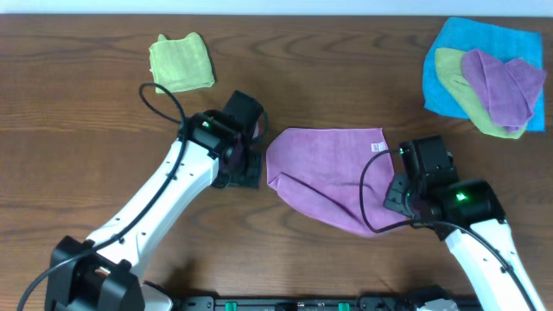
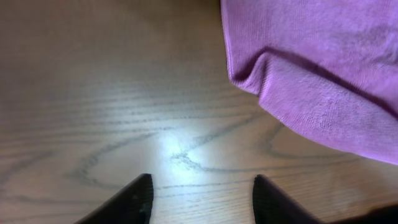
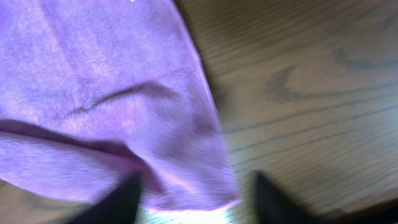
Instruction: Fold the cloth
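Observation:
The lilac cloth (image 1: 324, 168) lies partly folded in the middle of the table, with a rumpled edge at its front. My left gripper (image 1: 246, 166) is open and empty, just left of the cloth's left edge. In the left wrist view its fingers (image 2: 202, 193) are spread over bare wood, with the cloth (image 2: 311, 74) at the upper right. My right gripper (image 1: 399, 194) is at the cloth's right front corner. In the right wrist view its fingers (image 3: 196, 199) are spread apart with the cloth's corner (image 3: 112, 93) lying between them, not pinched.
A folded lime-green cloth (image 1: 181, 60) lies at the back left. At the back right a bright blue cloth (image 1: 449, 52) carries another green cloth (image 1: 467, 95) and a second purple cloth (image 1: 501, 82). The table is dark wood (image 1: 86, 130).

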